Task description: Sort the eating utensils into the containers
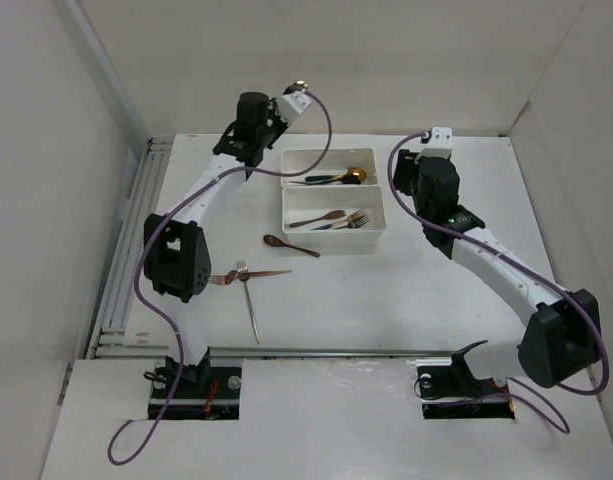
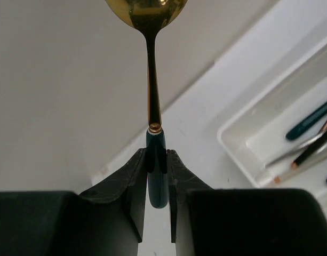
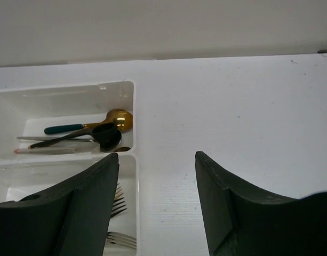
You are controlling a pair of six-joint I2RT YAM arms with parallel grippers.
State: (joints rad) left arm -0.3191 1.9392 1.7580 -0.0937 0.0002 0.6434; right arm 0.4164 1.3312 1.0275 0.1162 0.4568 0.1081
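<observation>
The gold-bowled spoon [image 2: 152, 90] is off the table, held in the air by the left gripper [image 2: 157, 157] near the far left corner of the far tray [image 1: 284, 165]. Its long axis runs straight out in line with the gripper. The dark teal handle end sits between the fingers [image 2: 135, 173], and the gold bowl points away from the wrist, towards the back wall. The two jaws are closed on that handle from both sides.

The far tray holds another gold spoon with a teal handle [image 3: 118, 118] and a black spoon [image 3: 104, 136], both lying along the tray's length. The near tray [image 1: 378, 215] touches it side by side and holds several forks [image 1: 336, 218].

On the table [image 1: 436, 300], a brown spoon [image 1: 289, 244] lies just in front of the near tray's left corner. Nearer the arm bases lies a silver fork [image 1: 249, 305], tines towards the trays. A copper-rose utensil [image 1: 256, 273] crosses it close to the tines, and its left end is partly hidden by the left arm.

The right gripper [image 3: 158, 202] hangs just to the right of the trays, jaws spread apart and holding nothing.
</observation>
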